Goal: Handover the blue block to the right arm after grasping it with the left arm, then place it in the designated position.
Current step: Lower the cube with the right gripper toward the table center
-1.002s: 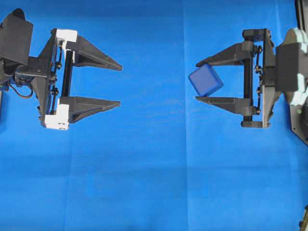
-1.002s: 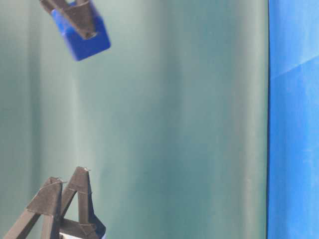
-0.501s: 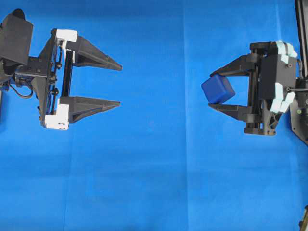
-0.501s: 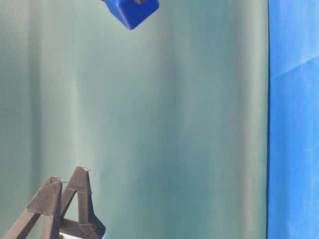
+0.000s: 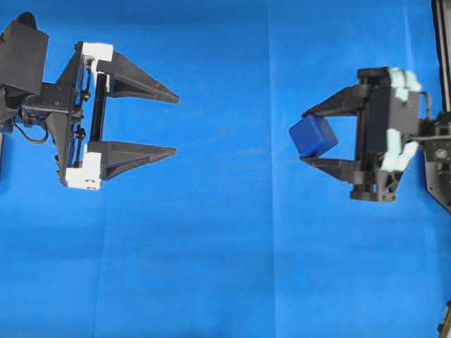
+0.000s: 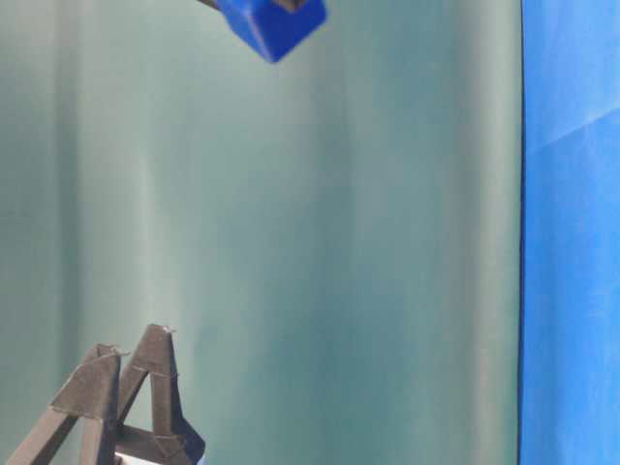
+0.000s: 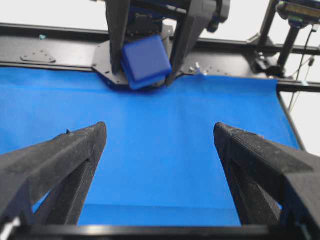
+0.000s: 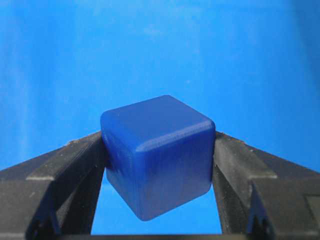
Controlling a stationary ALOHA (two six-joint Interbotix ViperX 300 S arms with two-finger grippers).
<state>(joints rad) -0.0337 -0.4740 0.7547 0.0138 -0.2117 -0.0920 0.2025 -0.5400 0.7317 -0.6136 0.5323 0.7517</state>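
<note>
small dark-blue rounded-edge cube (image 5: 313, 136) riding between the fingertips of the right arm's black, pale-green-trimmed gripper (image 5: 311, 136), off the cloth.

the right arm is pinching the cube at the very ends of its two pointed fingers, one pressing each opposite side face (image 8: 159, 155), with the cube sitting cocked so that a corner is leaning out beyond the tips. it is hanging above the flat blue cloth (image 5: 225, 267) on the right side of the overhead view; no marked target is showing, so where it must go i cannot tell. a cube has no long axis, so the coming move is likely turning only on lowering it squarely. the left arm's black gripper on white brackets (image 5: 176, 124) is standing spread wide and empty, well apart, its tips pointing across at the cube (image 7: 146, 61).
</note>
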